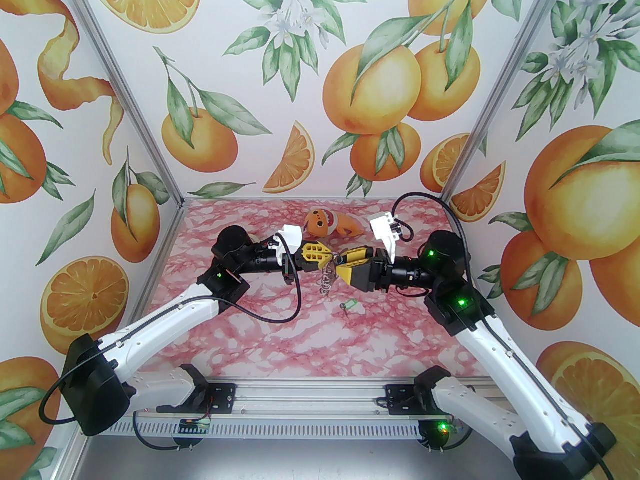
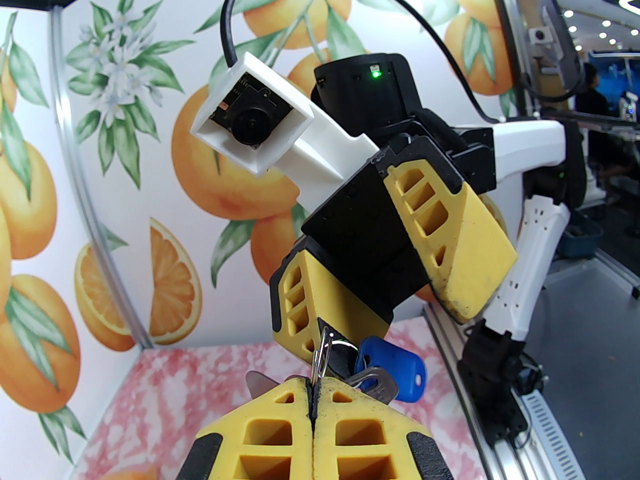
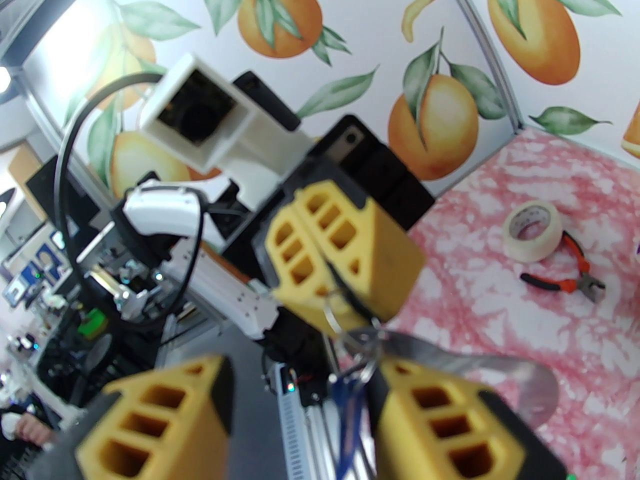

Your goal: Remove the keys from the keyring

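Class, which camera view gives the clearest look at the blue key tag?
Left wrist: the blue key tag hangs sharp beside the shut left gripper. The right wrist view gives a blurred blue sliver of it; in the top external view the hanging keyring is tiny and the tag cannot be made out.

Pink-marbled table point(image 1: 400, 338) with green key point(image 1: 346, 305), orange toy point(image 1: 330, 223), tape roll point(image 3: 532, 230), pliers point(image 3: 570, 278)

Beige tape roll point(image 3: 539, 246) just beside red-handled pliers point(image 3: 575, 284) on pink table point(image 3: 500, 313).

robot lab, printed booth walls point(image 1: 320, 133), workstations beyond point(image 2: 600, 118)
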### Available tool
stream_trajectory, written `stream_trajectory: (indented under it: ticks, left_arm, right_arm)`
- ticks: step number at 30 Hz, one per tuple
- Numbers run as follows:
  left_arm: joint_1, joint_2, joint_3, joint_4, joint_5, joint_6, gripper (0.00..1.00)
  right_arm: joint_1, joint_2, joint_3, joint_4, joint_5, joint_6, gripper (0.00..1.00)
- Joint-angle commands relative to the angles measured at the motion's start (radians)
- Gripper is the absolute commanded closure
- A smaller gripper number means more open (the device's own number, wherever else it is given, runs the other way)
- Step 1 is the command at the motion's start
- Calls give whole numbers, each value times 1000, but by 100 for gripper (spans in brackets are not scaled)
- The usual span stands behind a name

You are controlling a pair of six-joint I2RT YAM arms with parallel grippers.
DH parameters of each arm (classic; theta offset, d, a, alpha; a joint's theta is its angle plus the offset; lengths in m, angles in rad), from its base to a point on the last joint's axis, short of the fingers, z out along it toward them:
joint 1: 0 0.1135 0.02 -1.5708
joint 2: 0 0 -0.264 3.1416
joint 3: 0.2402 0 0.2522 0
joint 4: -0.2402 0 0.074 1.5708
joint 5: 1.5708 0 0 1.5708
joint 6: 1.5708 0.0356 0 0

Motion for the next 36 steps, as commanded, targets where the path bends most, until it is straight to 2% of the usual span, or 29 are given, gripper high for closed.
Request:
stream_trajectory:
  ticks: [1,13,20,25,27,36]
  left_arm:
    - [-4,-30,36,12,-7,6,100]
    - [-18,-38,42,-32,-21,43,100]
    - [-24,-45,43,-62,-35,67,100]
    - [-26,-58,42,-89,-58,92,100]
    - [-26,-64,40,-98,-76,102,100]
    - [-54,-92,37,-176,-192,149,100]
  right_arm:
    - [-3,-6,-9,-1,41,-9,59]
    - [-3,-14,-13,-14,93,-23,74]
    - [-3,-19,-14,-26,108,-26,87]
    - [-3,-27,-12,-43,118,-36,93]
    - [-3,-32,-8,-55,129,-43,100]
    - [-2,-49,26,-133,207,-96,100]
